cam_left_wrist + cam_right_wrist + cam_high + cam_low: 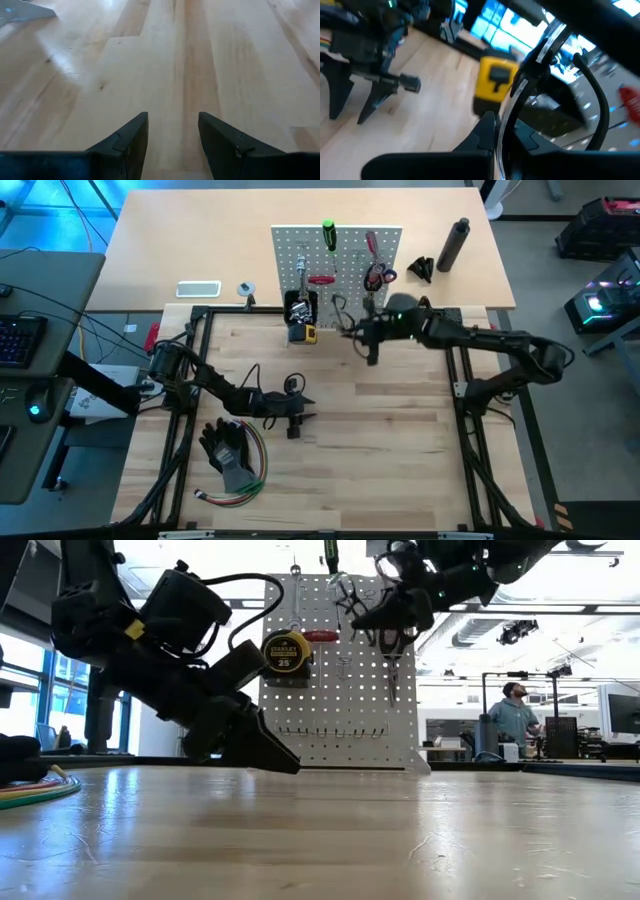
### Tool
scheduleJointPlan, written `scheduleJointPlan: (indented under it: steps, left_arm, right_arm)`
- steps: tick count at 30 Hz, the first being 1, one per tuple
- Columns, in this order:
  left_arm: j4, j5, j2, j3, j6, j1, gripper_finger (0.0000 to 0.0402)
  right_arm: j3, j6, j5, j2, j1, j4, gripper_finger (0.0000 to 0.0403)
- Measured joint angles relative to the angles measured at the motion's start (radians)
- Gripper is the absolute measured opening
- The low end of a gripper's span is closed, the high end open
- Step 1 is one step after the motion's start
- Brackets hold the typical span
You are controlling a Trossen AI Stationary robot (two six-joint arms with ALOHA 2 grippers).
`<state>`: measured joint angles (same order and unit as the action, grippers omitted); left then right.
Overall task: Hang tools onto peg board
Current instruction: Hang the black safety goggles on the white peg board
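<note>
Nearest, gloves and wires: black gloves (228, 448) lie on the counter (400, 460) at its near left, with a bundle of coloured wires (243, 488) curling around them.
Left hand: the left hand (294, 420) sits low over the bare wood left of centre, its two fingers (131, 141) spread apart with nothing between them; in the low view the tips (262, 750) point down toward the counter surface.
Right hand: the right hand (360, 332) is raised just in front of the peg board's right half, pinched closed on a pair of black-framed glasses.
Peg board: the peg board (345, 255) stands upright at the far edge of the wooden counter, dotted with rows of small holes.
Tools on the board: a yellow tape measure (285, 652) hangs at the left by a small black bin (300, 308); a green-handled screwdriver (328, 235) sits at the top; a red-handled screwdriver (320, 280) lies crosswise mid-board; red-handled scissors (375, 272) hang at the right.
Behind the board: a black bottle (453, 244) stands on the far tabletop to the right, a phone (198, 289) lies to the left.
Room beyond: a person (512, 718) stands far off at the right in the low view.
</note>
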<state>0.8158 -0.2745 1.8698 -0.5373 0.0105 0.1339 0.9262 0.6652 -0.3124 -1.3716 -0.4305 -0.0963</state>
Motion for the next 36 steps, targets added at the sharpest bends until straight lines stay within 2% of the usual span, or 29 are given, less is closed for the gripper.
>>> scheduleJointPlan:
  steps: [3, 9, 19, 24, 31, 36]
  left_arm:
    - [0.005, 0.0, 0.0, 0.0, 0.0, -0.013, 0.0165]
    - [0.006, 0.002, 0.0, 0.0, -0.008, -0.029, 0.0165]
    - [0.03, 0.0, 0.0, 0.0, -0.017, -0.029, 0.0165]
    - [0.057, 0.0, 0.0, 0.0, -0.017, -0.029, 0.0165]
    - [0.074, -0.02, 0.0, 0.0, -0.034, -0.029, 0.0165]
    - [0.074, -0.027, 0.0, 0.0, -0.035, -0.029, 0.0165]
  right_arm:
    - [0.041, 0.034, -0.098, -0.001, -0.052, 0.003, 0.0007]
    - [0.163, 0.126, -0.197, -0.002, -0.096, 0.112, 0.0007]
    - [0.382, 0.252, -0.204, -0.003, -0.12, 0.333, 0.0007]
    - [0.472, 0.286, -0.159, -0.003, -0.153, 0.42, 0.0007]
    - [0.494, 0.257, -0.165, -0.003, -0.237, 0.442, 0.0007]
    - [0.492, 0.242, -0.218, -0.003, -0.286, 0.452, 0.0007]
